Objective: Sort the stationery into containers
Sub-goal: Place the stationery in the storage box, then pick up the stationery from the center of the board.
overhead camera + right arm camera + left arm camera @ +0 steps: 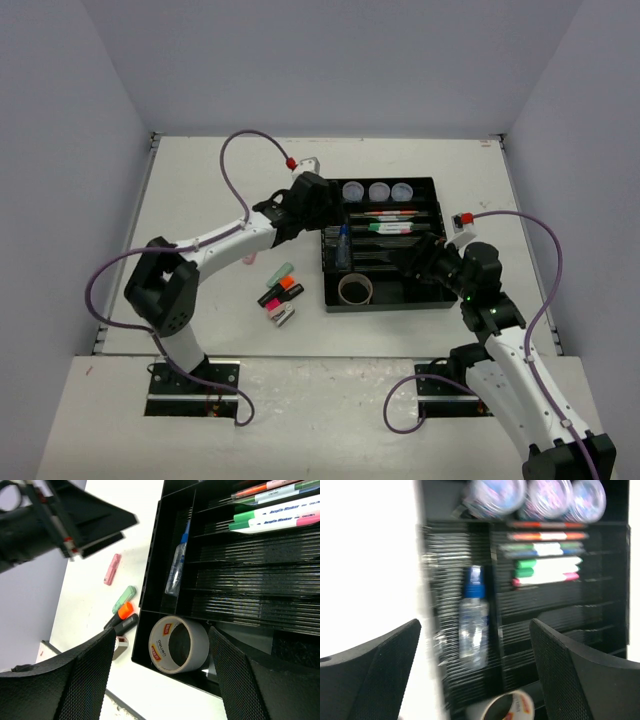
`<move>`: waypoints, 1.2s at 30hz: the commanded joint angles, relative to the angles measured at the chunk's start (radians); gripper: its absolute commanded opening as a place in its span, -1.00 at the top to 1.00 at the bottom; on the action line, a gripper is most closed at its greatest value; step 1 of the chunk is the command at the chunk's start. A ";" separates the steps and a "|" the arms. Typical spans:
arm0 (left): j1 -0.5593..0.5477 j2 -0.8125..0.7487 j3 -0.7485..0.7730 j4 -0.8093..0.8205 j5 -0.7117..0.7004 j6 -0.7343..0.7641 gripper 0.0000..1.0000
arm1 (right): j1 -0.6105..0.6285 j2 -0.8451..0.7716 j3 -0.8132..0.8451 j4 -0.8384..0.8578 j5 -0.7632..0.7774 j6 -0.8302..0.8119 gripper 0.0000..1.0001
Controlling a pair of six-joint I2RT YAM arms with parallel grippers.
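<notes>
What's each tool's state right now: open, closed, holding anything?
Left tool: open, holding nothing.
Right tool: open, holding nothing.

Motion blur is smearing the whole left wrist view: the three round tubs (496,495) are showing only as pale streaky discs with the top edge slicing through them, the bottle (472,625) is losing its outline, and the print on the pens (547,536) is running together. The bottom edge there is cutting off the tape roll (507,707). From above, the left gripper (322,207) is covering the far left corner of the tray (385,303) and the right gripper (425,258) is masking part of its right side. The highlighters (280,288) and the small white block (283,316) are appearing too small to make out in detail. In the right wrist view the right edge is cropping the pens, and a finger (75,680) is hiding half of the block
</notes>
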 commanded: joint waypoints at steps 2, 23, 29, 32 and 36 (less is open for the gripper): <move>0.148 -0.195 -0.067 -0.191 -0.144 0.064 -0.90 | -0.002 0.016 -0.001 0.022 -0.021 -0.030 -0.55; 0.403 -0.149 -0.504 0.031 0.009 0.111 -0.54 | -0.002 0.014 0.016 0.030 -0.105 -0.047 -0.54; 0.403 -0.105 -0.504 0.044 -0.006 0.124 -0.09 | -0.002 -0.005 0.017 0.024 -0.100 -0.047 -0.54; 0.403 -0.073 -0.478 0.040 0.023 0.153 0.22 | -0.002 -0.003 0.016 0.024 -0.099 -0.047 -0.54; 0.402 -0.043 -0.454 0.007 0.027 0.181 0.30 | -0.002 0.006 0.022 0.023 -0.099 -0.049 -0.54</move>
